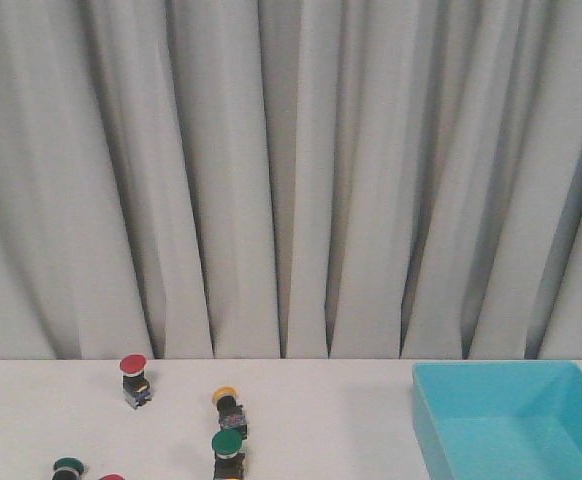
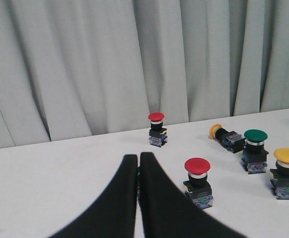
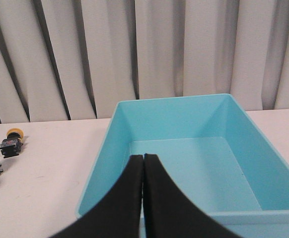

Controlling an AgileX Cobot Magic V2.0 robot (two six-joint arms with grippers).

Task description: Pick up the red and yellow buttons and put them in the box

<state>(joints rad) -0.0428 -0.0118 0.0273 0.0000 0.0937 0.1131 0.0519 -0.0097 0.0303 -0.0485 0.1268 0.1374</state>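
Neither gripper shows in the front view. Among the red and yellow buttons, one red button (image 1: 133, 378) (image 2: 156, 130) stands at the back left. A second red one (image 2: 198, 181) stands just right of my left gripper (image 2: 138, 157), which is shut and holds nothing. A yellow button (image 1: 229, 405) (image 2: 224, 136) (image 3: 11, 140) lies on its side, and another yellow one (image 2: 287, 172) stands upright. The light blue box (image 1: 516, 420) (image 3: 184, 119) sits on the right with nothing in it. My right gripper (image 3: 143, 157) is shut over its near wall.
Green-capped buttons (image 1: 228, 452) (image 2: 255, 150) stand among the others, one (image 1: 67, 467) at the front left edge. A thin green sliver shows between the left fingers. A grey curtain (image 1: 291, 170) hangs behind the white table (image 1: 331, 400).
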